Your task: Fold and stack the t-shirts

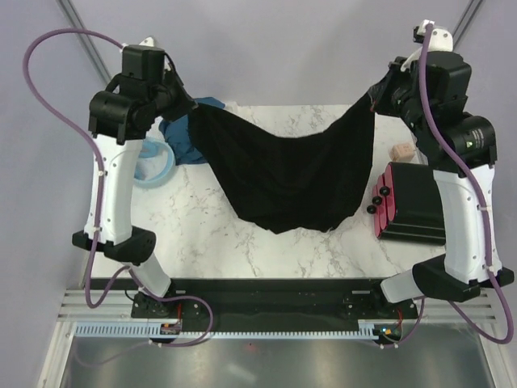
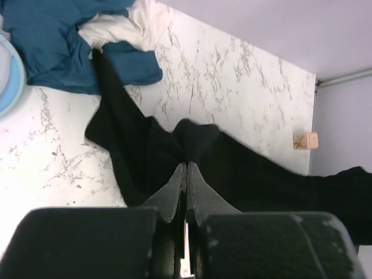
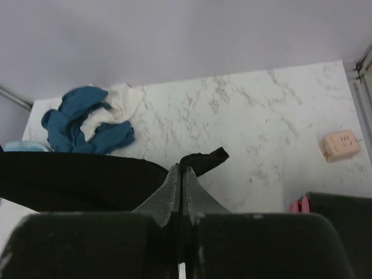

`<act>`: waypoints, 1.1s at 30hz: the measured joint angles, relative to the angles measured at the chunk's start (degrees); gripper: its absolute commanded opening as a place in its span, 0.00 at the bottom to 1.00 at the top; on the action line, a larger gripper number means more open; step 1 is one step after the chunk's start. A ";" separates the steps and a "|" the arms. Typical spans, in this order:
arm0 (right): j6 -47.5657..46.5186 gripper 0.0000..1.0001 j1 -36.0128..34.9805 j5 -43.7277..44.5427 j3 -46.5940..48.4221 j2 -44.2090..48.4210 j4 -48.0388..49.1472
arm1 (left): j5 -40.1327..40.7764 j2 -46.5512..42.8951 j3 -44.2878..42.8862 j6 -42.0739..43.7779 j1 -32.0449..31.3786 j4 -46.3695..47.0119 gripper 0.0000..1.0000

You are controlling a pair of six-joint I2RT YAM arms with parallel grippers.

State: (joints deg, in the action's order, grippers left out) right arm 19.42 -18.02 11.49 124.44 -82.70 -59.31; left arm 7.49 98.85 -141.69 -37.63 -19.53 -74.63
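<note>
- Left gripper [image 1: 191, 109]: I read the jaws as clenched on one upper corner of the black t-shirt [image 1: 291, 170]. In the left wrist view the fingers [image 2: 174, 189] are pressed together, with a fold of black cloth bunched at their tips.
- Right gripper [image 1: 373, 97]: the jaws are likewise clamped on the opposite corner. In the right wrist view the fingers [image 3: 168, 192] meet with no gap, and a small tab of black cloth pokes out past the tips.
- Black t-shirt: it is strung between the two grippers above the far half of the marble table [image 1: 242, 234]. Its top edge sags in a curve and the body hangs down to a rounded low point near the table's middle. I cannot tell from the overhead view whether that low point touches the surface.
- Teal-blue t-shirt [image 1: 182, 133]: crumpled at the far-left corner of the table, partly behind the left arm.
- White t-shirt [image 2: 122, 26]: bunched among the teal-blue folds and touching them; the overhead view shows only a sliver of it.
- Light blue round item [image 1: 153, 162]: it sits at the left edge, just beside the teal-blue cloth. I cannot tell what it is.
- Pinkish-beige block [image 1: 401, 152]: on the right side of the table, apart from the hanging shirt.
- Black slab [image 1: 416, 202] with a red-pink edge: at the right edge, near the block. It is a rigid box with round black knobs, not folded cloth.
</note>
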 measured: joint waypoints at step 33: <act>4.90 0.00 0.07 -4.39 -16.11 4.09 -2.38 | -7.89 -10.99 35.60 -0.09 1.40 -3.50 0.02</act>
State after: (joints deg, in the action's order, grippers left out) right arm 24.32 -17.96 7.09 108.33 -78.61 -61.69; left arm -0.40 87.85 -106.08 -37.71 -18.13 -78.13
